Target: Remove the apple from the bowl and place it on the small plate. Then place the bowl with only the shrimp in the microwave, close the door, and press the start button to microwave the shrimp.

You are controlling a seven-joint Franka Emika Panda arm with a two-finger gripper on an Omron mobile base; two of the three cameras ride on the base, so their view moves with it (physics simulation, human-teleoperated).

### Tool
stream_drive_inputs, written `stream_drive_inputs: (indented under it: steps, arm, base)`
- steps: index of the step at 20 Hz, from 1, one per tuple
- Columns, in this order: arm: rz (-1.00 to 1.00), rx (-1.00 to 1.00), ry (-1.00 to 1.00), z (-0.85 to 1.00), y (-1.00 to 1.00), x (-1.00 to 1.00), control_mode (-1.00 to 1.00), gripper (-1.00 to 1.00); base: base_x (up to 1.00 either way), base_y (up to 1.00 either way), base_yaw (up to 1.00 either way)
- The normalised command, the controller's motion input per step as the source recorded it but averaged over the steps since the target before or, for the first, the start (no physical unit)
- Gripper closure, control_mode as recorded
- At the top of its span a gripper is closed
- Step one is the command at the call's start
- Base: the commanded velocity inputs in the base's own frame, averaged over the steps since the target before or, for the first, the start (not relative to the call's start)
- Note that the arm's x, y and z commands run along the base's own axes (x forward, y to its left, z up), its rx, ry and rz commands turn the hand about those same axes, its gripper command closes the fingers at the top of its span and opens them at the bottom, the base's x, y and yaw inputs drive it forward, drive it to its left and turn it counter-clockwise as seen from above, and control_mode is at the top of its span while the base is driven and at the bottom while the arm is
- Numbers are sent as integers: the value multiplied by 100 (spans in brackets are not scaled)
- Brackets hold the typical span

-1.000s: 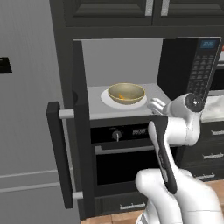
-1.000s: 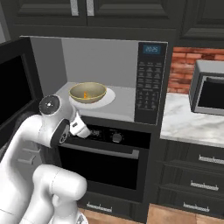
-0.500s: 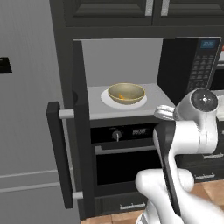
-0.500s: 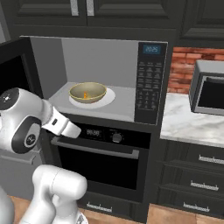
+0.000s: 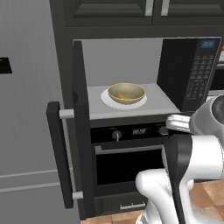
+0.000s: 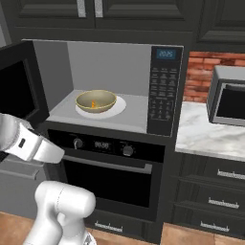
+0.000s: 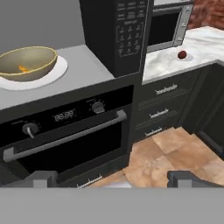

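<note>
On the microwave's white tray [image 5: 109, 99] the bowl [image 5: 126, 93] with shrimp [image 6: 93, 104] sits loaded, tool [image 7: 113, 179] tips apart and empty; next you must swing the open door [image 5: 81, 131] shut.

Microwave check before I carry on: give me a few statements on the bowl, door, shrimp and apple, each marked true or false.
1. The dull olive-yellow round bowl sits on the white round tray inside the black built-in microwave. True.
2. The wide black microwave door is shut. False: it stands open, swung out to the left.
3. Small bright orange shrimp lie in the bowl. True.
4. The small dark red-brown apple is in the bowl. False: it is on the pale marble counter right of the microwave.
5. The gripper holds the bowl. False: its dark fingertips are apart, with nothing between them.
</note>
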Motion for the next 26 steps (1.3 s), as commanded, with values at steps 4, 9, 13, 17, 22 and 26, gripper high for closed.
stream_drive_inputs:
  steps: [4,9,13,17,22,26]
  arm:
    - [10,-30,0,1,35,-99,-100,-100]
    - [22,-38,0,0,39,-91,-100,-100]
    - [30,-41,2,6,37,-62,-100,-100]
    - [46,-42,3,-5,83,-19,-100,-100]
    - [49,-43,7,-17,92,0,-100,-100]
    - [54,-34,2,-18,66,0,-100,-100]
  base:
    - [0,0,0]
    - [0,0,0]
    - [0,0,0]
    - [0,0,0]
    - [0,0,0]
    - [0,0,0]
